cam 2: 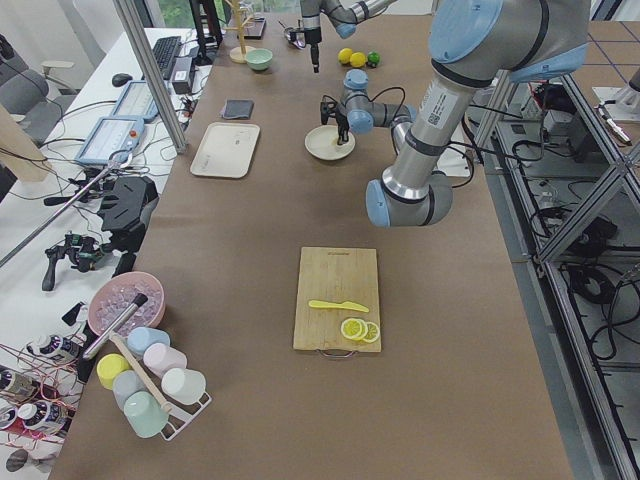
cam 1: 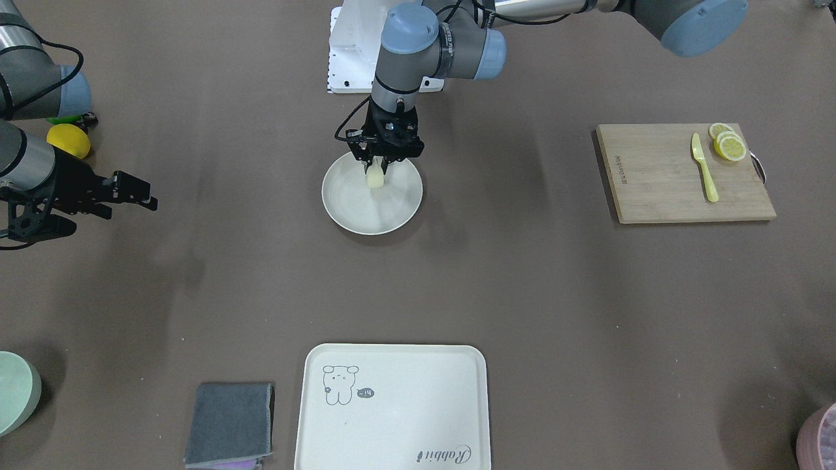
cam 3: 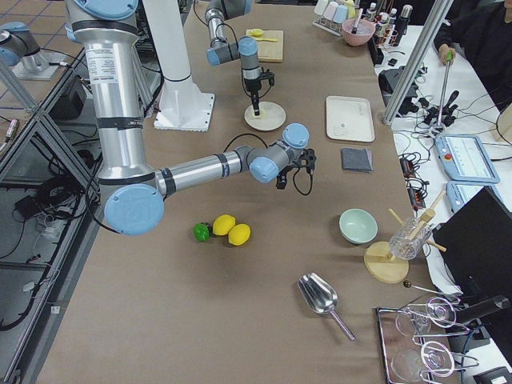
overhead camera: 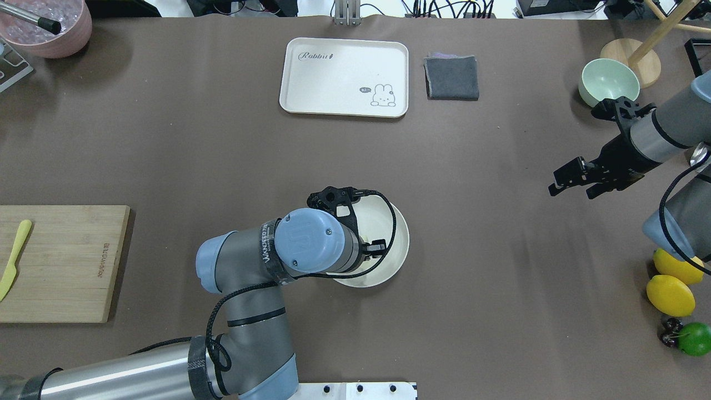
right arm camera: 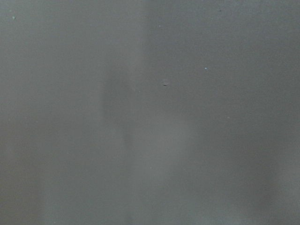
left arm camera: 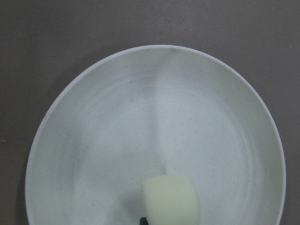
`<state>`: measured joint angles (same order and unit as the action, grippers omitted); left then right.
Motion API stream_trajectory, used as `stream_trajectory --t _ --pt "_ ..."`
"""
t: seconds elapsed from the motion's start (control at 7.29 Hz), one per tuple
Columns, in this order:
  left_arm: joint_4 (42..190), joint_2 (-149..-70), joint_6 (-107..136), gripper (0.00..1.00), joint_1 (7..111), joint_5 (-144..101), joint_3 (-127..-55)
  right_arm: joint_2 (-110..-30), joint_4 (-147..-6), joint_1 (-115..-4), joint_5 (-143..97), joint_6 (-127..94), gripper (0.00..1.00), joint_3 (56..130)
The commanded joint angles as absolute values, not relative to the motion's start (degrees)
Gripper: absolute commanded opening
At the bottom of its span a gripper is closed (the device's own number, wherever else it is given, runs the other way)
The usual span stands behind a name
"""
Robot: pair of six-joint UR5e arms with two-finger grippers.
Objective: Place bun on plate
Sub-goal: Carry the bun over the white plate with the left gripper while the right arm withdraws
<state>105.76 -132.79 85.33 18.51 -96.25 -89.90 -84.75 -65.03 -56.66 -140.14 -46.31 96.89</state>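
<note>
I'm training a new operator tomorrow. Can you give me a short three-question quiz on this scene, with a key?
1. Which arm's gripper is over the plate? A left, B right.
2. True or false: the bun lies on the cutting board.
3. Fill in: on that board, the lemon slices lie near a pale yellow ____.
Key: 1 A; 2 false; 3 knife.
</note>
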Motion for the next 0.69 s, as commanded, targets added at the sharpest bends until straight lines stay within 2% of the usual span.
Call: stream_trajectory --t 0.0,0.14,0.55 --pt "105.8 -133.0 84.9 0.83 18.6 -96.2 -88.9 -86.9 -65.2 -60.4 -142.3 -41.4 1.00 96.6" --pt "105.6 -133.3 84.9 0.97 19.0 -96.2 -89.5 -86.9 -65.3 -62.0 -143.5 -39.9 1.00 96.4" --pt "101.6 -128.7 83.3 0.97 25.5 -100.3 -98.7 -87.7 -65.5 -64.9 -143.7 -38.3 1.00 96.5"
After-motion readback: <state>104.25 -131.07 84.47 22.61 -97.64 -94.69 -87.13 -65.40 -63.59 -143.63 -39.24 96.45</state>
